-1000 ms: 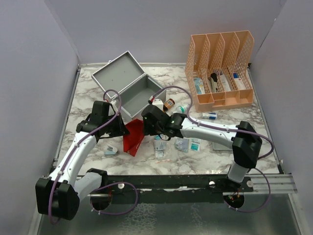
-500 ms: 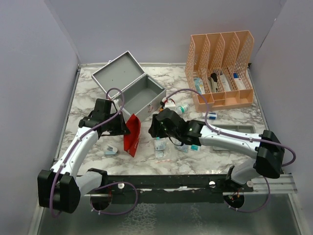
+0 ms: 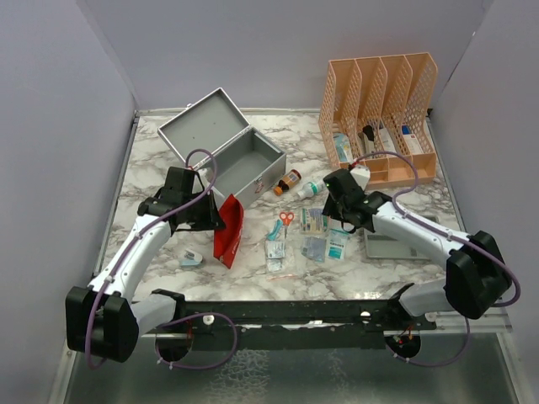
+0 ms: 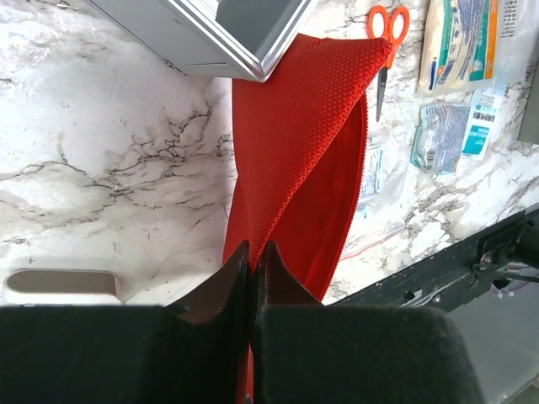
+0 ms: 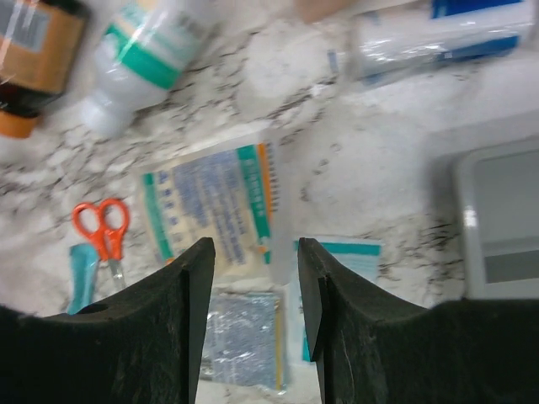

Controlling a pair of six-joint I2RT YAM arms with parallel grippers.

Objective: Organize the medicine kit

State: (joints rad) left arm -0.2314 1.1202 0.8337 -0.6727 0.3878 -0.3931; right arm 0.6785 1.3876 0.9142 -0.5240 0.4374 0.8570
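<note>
While the medicine kit (image 3: 266, 173) stands open at the back left of the marble table (image 3: 168, 181), with its lid thrown back toward the far left corner, a red fabric pouch (image 4: 307, 143) is held just in front of its near corner. The left gripper (image 4: 253, 263) is seen pinched together on the near edge of that pouch, the fabric being caught between the two dark fingers; whether the pouch touches the kit cannot be told. A small blue and white box (image 3: 191, 258) is seen lying to the left of the pouch. The right gripper (image 5: 254, 252) is held low over the middle of the table, its jaws standing apart above a printed flat packet (image 5: 215, 206) and gripped on nothing. Orange-handled scissors (image 5: 101, 229) are laid to the left of that packet, and further flat sachets are spread nearer the arms. A white bottle with a green label (image 5: 139, 55) and an amber bottle (image 5: 34, 42) are seen lying on their sides between the kit and the packets. A shallow grey tray (image 5: 497, 227) is placed on the right side, and an orange mesh file organizer (image 3: 379, 109) is stood at the back right.
</note>
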